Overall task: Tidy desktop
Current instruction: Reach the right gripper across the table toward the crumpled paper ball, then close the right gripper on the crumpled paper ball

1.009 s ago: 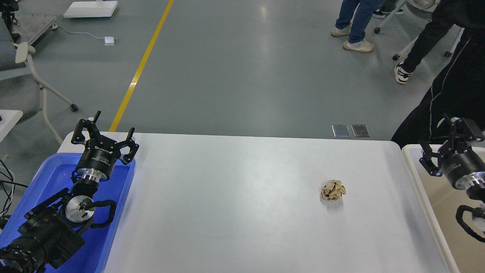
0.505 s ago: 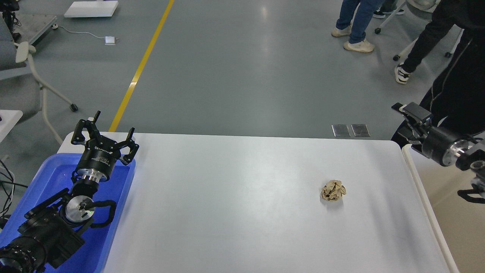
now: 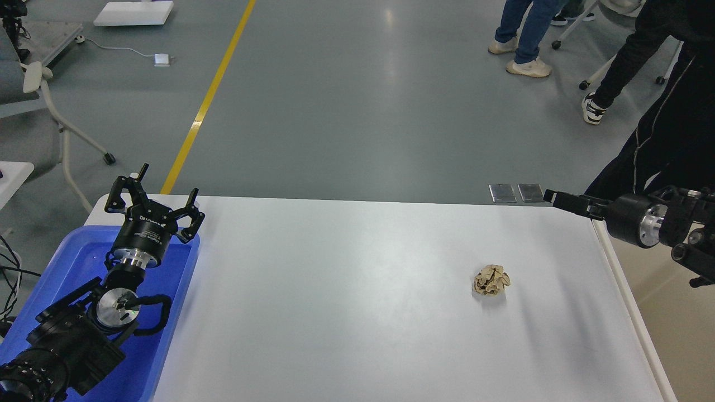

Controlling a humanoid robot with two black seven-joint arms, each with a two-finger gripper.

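Observation:
The white desktop [image 3: 335,301] fills the middle of the head view. A crumpled tan paper ball [image 3: 491,280] lies on its right half. My left gripper [image 3: 152,196] is open and empty, held above the far end of the blue tray [image 3: 78,259], far from the ball. My right gripper [image 3: 558,198] points left over the desktop's far right corner, up and to the right of the ball. It is seen side-on as one dark bar, so its fingers cannot be told apart.
A beige-white bin [image 3: 670,324] stands against the desktop's right edge, under my right arm. People [image 3: 665,111] stand on the floor beyond the right corner. A chair [image 3: 39,106] stands at the far left.
My right arm has swung from above the bin, turned to point left, and lowered to the desktop's far right corner. The left arm and the paper ball have not moved.

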